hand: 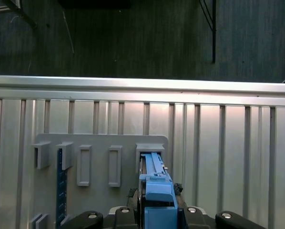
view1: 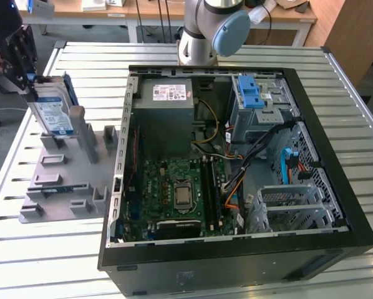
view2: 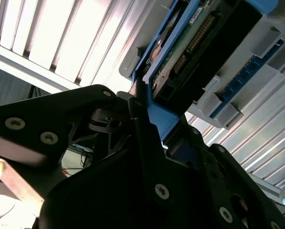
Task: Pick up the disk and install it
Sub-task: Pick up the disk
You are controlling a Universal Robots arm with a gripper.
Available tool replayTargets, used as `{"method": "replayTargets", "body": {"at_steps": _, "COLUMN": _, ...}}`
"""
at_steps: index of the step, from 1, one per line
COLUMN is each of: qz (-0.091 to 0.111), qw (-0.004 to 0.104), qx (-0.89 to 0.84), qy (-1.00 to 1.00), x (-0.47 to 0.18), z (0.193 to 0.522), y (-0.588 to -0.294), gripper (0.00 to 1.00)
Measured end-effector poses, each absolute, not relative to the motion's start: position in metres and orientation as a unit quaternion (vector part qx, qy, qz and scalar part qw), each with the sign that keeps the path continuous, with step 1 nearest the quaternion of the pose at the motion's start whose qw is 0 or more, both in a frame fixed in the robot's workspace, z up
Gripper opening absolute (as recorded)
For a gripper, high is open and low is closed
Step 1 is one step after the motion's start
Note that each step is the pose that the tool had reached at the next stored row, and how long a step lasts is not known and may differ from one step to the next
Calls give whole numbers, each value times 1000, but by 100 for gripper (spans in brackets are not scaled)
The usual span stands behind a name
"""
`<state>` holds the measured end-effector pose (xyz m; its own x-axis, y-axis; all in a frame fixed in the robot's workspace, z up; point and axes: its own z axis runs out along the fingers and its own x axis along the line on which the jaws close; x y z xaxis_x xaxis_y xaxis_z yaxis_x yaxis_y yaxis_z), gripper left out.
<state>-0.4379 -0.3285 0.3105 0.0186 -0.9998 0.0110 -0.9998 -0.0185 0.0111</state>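
The disk (view1: 51, 113) stands on edge over the far end of the grey fixture plate (view1: 57, 179), at the exterior view's left. Its white-and-blue label faces the camera and blue rails frame it. My gripper (view1: 30, 84) reaches in from the left and is shut on the disk's upper edge. In the first wrist view the disk's blue rail (hand: 155, 183) runs out from between the fingers (hand: 125, 213) toward a holder slot (hand: 151, 149) in the plate. The second wrist view shows the disk's circuit-board side (view2: 195, 43) with the black fingers (view2: 141, 125) clamped on its blue rail.
An open computer case (view1: 355, 230) lies on the slatted metal table (view1: 87, 56) to the right of the plate. It holds a grey power-supply box (view1: 171, 118), a motherboard (view1: 177, 193) and a drive cage with a blue latch (view1: 251, 93). The arm's base (view1: 205, 31) stands behind the case.
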Motion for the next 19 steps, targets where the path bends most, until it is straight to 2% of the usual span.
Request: {"method": "replayTargets", "body": {"at_steps": 19, "qz": 0, "qw": 8, "qx": 714, "qy": -700, "x": -438, "z": 340, "y": -329, "gripper": 36}}
